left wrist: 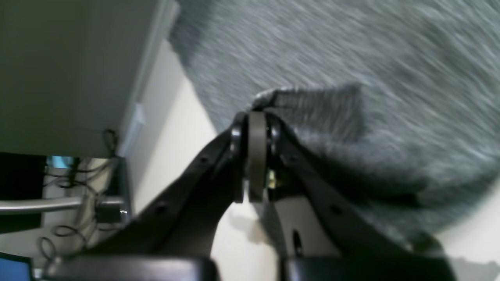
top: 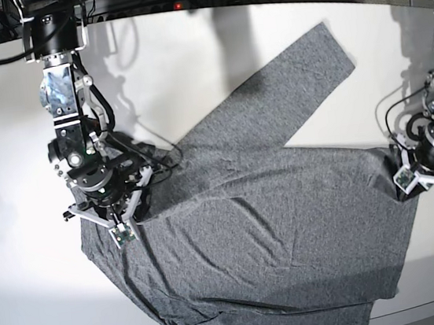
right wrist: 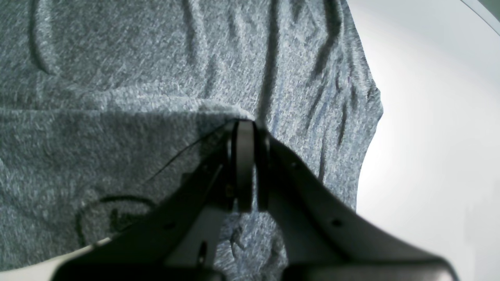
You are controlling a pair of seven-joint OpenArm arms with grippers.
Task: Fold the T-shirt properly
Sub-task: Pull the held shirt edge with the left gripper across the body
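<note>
Right now we have the T-shirt (top: 273, 235) spread across the white table (top: 20, 234), its wide grey body filling the middle and lower part of the base view, wrinkled throughout. One long sleeve (top: 286, 82) runs out from the body toward 1 o'clock, lying flat with its cuff end near the far side of the table. The lower hem reaches almost to the near table edge at 6 o'clock.

Our right gripper (top: 117, 222) sits at about 9 o'clock from the shirt's middle, held above the garment's left part. From its own wrist camera the right gripper (right wrist: 244, 125) has its jaws pressed together with a raised ridge of grey fabric (right wrist: 195, 105) caught at the tips, so it is closed on the T-shirt. A thin dark cable (right wrist: 179, 156) crosses the cloth beside it.

Our left gripper (top: 425, 176) is at 3 o'clock, at the shirt's right edge, where the cloth bunches up darkly against it. In its wrist view, which is blurred, the left gripper (left wrist: 256, 121) has its jaws together and a small folded flap (left wrist: 312, 113) of grey knit pinched at the tips, lifted a little off the rest of the shirt. Beyond it at 9 o'clock in that view we see a pale panel (left wrist: 70, 70) and some loose wires (left wrist: 66, 230).
</note>
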